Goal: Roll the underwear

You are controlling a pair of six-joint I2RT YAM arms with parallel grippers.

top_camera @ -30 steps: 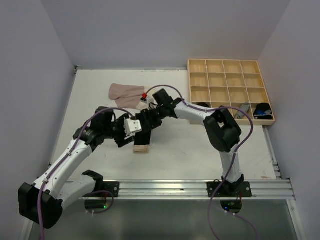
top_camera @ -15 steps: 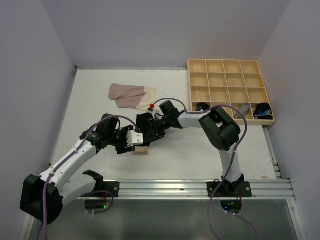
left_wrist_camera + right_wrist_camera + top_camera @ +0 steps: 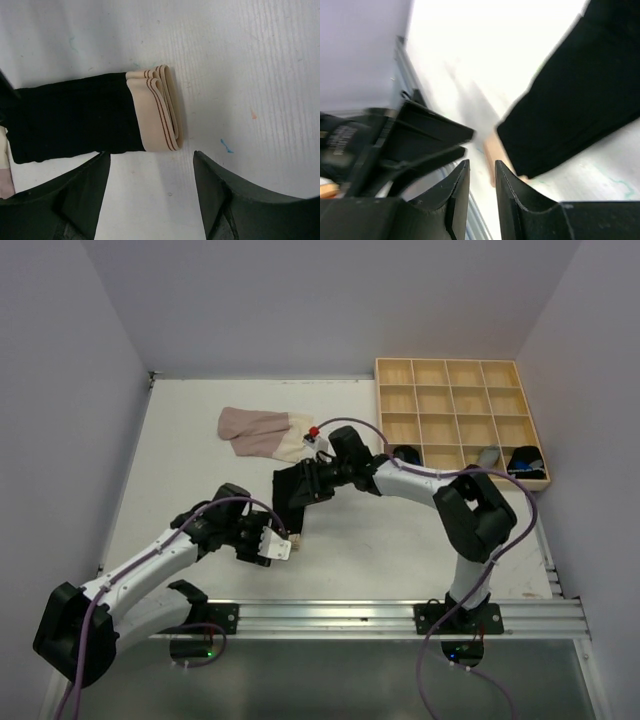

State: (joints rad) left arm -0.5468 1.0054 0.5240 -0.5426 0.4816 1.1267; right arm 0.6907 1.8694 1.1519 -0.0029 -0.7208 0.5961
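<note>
Left gripper [image 3: 283, 546]: jaws apart, empty, well left of wooden tray [image 3: 462, 368]. Right gripper [image 3: 481, 165]: jaws narrowly apart, empty, nearer the tray. Black underwear [image 3: 70, 117]: between both grippers, left of the tray. Probably soft, light, limp. Suggested hold: folded beige waistband [image 3: 159, 107].

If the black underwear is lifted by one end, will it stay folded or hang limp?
Probably limp: the black underwear lies flat and thin. Its folded beige band looks thicker, so that end may hold shape briefly, yet likely unfolds.
</note>
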